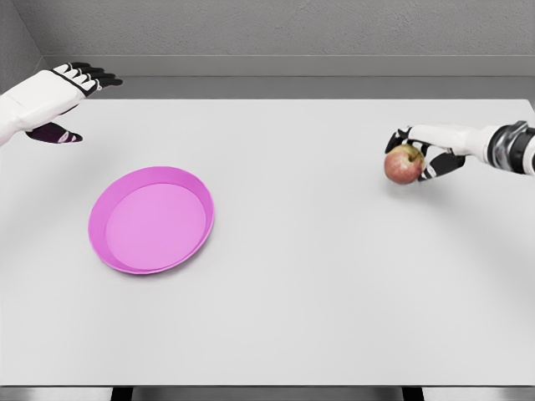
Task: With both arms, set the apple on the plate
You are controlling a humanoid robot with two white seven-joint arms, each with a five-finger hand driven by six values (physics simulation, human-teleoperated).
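Pink against the pale grey table point(334, 292), the plate point(151, 220) lies on the left side, a shallow oval dish with a raised rim. Well apart from it, over on the right, the apple point(404, 164) (reddish, with a yellow-green patch near the stem) sits in the right hand point(430, 150), whose fingers are curled around it from the right. At the far left corner, the left hand point(63, 96) hangs above the table with fingers stretched out and thumb apart, gripping nothing. 2 white arms reach in from opposite edges.
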